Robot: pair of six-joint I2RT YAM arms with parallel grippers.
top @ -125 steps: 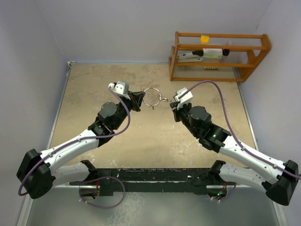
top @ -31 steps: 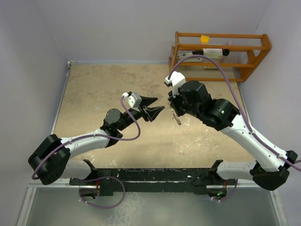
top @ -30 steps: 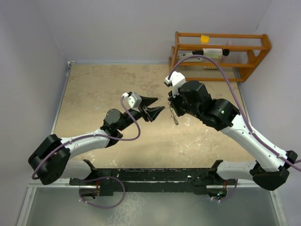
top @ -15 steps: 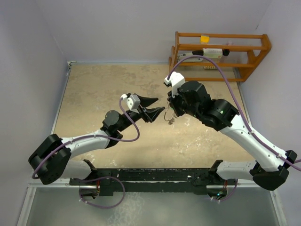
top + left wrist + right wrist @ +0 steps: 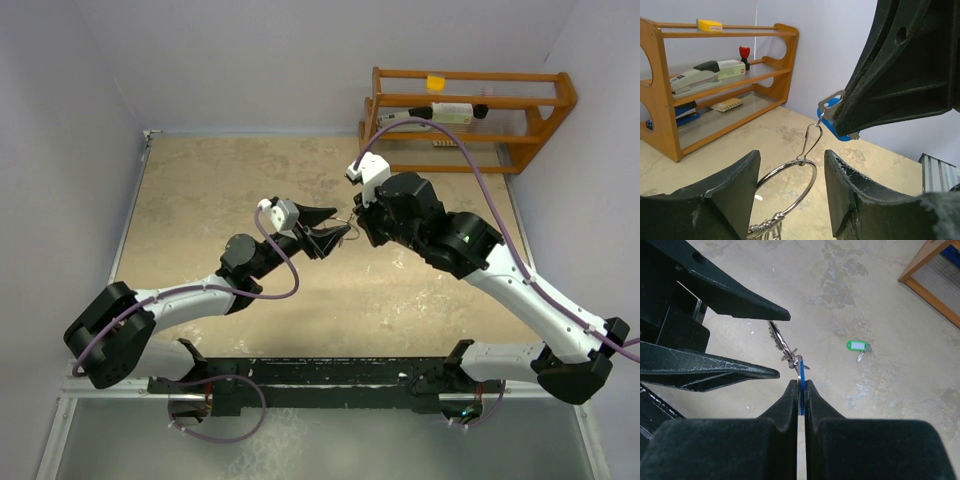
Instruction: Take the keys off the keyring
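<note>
The left end effector [image 5: 790,170], spread wide, had advanced to straddle the keyring [image 5: 813,182] hanging beneath the blue key [image 5: 840,134] pinched by the right end effector [image 5: 800,382], likely readying a pull

Light is bright, even and diffuse from above. On the table [image 5: 200,190] the arms cast only faint, soft-edged shadows around its middle, and a pale sheen lies along the near edge. The wide lens splays the left and right edges outward. From the left wrist, the ring [image 5: 780,167] glints and, like the key [image 5: 837,132], is sharp, while the left gripper [image 5: 792,165] is dark and slightly soft. From the right wrist, the right gripper [image 5: 800,382] blurs towards the lens.
</note>
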